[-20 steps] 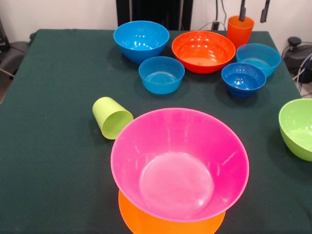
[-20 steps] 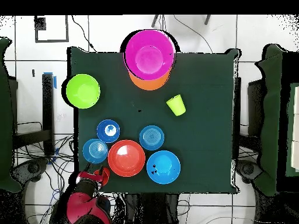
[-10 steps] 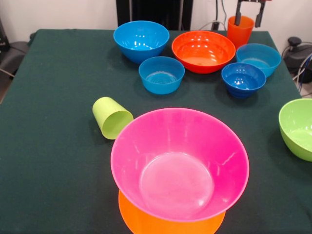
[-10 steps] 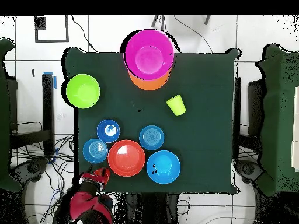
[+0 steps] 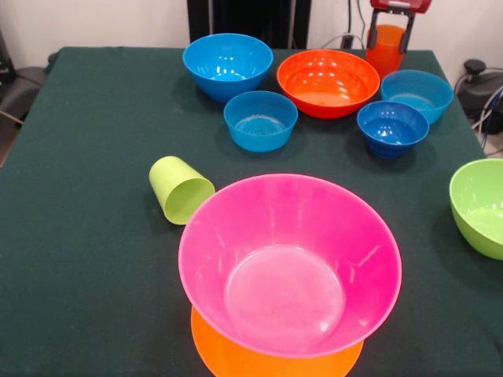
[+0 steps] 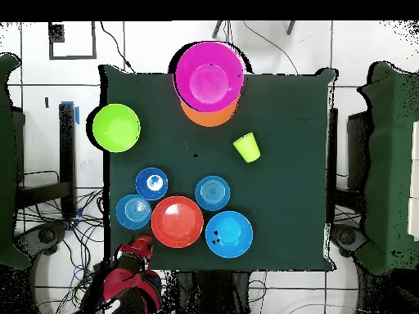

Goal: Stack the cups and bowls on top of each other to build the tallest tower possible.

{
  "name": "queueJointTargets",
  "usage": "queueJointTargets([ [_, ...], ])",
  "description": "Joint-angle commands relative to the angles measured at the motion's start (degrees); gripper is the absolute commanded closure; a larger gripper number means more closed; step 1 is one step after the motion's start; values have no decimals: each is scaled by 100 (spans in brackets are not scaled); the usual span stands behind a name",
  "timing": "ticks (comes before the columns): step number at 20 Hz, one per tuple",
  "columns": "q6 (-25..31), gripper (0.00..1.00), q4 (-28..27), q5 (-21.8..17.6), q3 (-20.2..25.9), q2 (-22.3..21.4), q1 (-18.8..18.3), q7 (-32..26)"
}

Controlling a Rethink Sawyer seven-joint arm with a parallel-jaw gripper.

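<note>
**Gripper straddling the orange cup at the table's far corner**

The red and black gripper hangs over the ribbed orange plastic cup, which stands upright at the far right corner of the dark green cloth-covered table in the front view. Its two dark fingers sit one on each side of the cup, spread about as wide as the cup itself. Whether the pads press on the cup's wall I cannot tell. In the overhead view the gripper sits at the table's edge, covering the cup.

The tower stands near the front edge: the large glossy pink plastic bowl sits upright on the large light-orange bowl, of which only a rim shows beneath.

The smooth lime-green plastic cup lies on its side just left of the pink bowl, mouth toward the camera, not touching it as far as I can see.

Far row, front view: the medium blue bowl, the medium red-orange bowl and a small light-blue bowl, the last just in front of the orange cup. In front of them are a small blue bowl and a small darker blue bowl. All are upright.

The lime-green bowl sits alone at the right edge, well apart from the rest.
</note>
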Motion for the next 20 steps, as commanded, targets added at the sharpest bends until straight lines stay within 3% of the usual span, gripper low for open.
queueJointTargets([
  [1, 67, 0, -494, -119, 695, 434, -42, 292],
  [11, 119, 0, -407, -240, 849, 283, -205, 354],
  [14, 406, 0, -182, -213, 979, -91, -231, 424],
  [20, 983, 0, 72, 166, 839, -684, 152, 485],
])
